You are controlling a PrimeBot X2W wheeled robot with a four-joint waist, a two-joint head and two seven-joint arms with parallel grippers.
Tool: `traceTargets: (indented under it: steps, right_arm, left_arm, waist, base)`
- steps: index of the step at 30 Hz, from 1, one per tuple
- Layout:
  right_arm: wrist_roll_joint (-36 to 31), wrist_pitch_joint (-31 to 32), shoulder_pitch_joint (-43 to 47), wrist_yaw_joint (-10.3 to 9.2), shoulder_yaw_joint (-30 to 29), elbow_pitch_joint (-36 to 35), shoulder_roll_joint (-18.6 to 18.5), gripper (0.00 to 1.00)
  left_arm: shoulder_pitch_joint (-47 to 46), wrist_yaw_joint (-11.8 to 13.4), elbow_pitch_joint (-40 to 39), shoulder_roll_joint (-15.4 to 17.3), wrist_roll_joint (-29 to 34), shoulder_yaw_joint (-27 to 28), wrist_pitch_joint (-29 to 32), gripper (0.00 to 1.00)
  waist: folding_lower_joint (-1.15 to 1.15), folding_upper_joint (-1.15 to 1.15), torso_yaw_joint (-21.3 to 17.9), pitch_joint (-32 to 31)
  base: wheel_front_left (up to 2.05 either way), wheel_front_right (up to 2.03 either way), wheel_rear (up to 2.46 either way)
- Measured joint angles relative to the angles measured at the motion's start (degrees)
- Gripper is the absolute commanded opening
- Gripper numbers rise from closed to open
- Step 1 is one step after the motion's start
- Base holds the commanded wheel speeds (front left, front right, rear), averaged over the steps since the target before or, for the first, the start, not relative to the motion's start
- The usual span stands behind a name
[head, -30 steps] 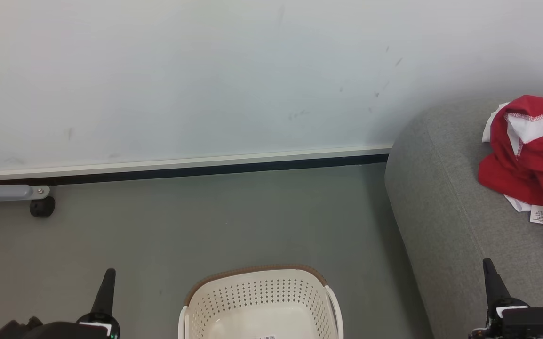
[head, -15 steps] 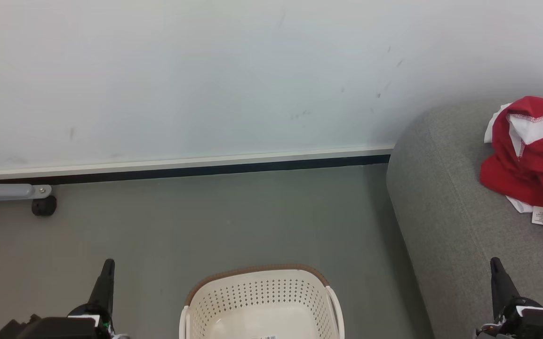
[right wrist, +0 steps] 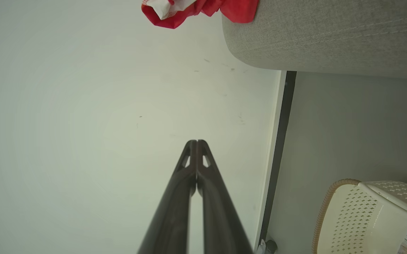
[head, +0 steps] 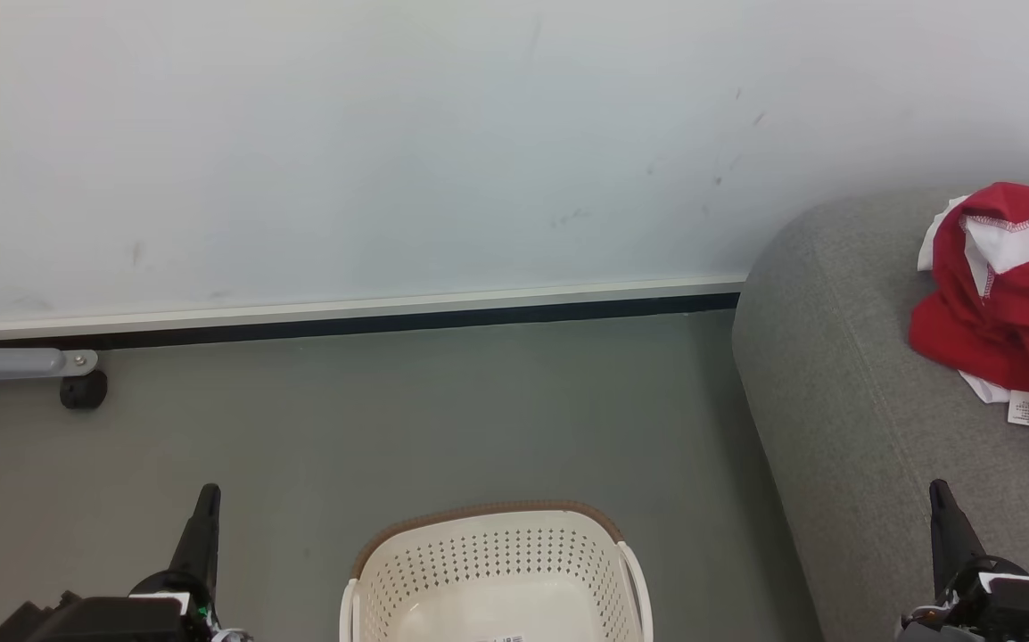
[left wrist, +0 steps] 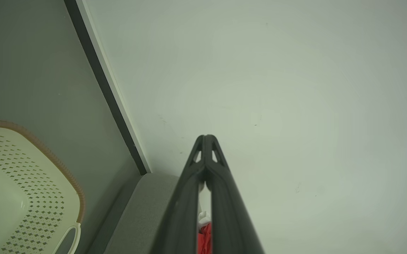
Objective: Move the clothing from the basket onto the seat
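Pale wall (head: 390, 134) with scuff marks, white-and-black baseboard (head: 345, 312), grey-green floor (head: 390, 419).

Head view: the basket (head: 497, 553) stands on the floor at bottom centre, partly cut off by the frame. What shows of its inside is bare plastic and a barcode sticker (head: 501, 637). The seat (head: 835, 401) is on the right, well apart from the basket. The clothing (head: 1005, 303) lies bunched on top of the seat, running off the right edge, white label (head: 1024, 408) at its lower side. A grey leg with a black caster (head: 84, 390) is at far left by the baseboard. The left gripper (head: 207, 499) is at lower left over the floor and the right gripper (head: 940, 495) at lower right over the seat's front – both point up the view, neither touches anything.

Left wrist view: the left gripper's fingers (left wrist: 189, 197) are pressed together at the tips with nothing between them, aimed at the wall. The basket (left wrist: 20, 190) is at lower left and the seat (left wrist: 143, 211) sits beside the fingers, with a sliver of red clothing (left wrist: 205, 240) showing through the gap lower down.

Right wrist view: the right gripper's fingers (right wrist: 175, 204) also meet at the tips – nothing pinched. The clothing (right wrist: 203, 8) hangs off the seat (right wrist: 330, 35) along the top edge, and the basket (right wrist: 358, 218) is at lower right.
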Motion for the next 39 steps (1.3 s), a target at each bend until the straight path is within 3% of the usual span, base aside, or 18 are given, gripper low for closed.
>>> traceTargets:
  steps: [39]
  right_arm:
    - [0.0,0.0,0.0,0.0,0.0,0.0,0.0,0.0]
  left_arm:
    - [0.0,0.0,0.1,0.0,0.0,0.0,0.0,0.0]
  waist:
    - [0.0,0.0,0.0,0.0]
  base:
    - [0.0,0.0,0.0]
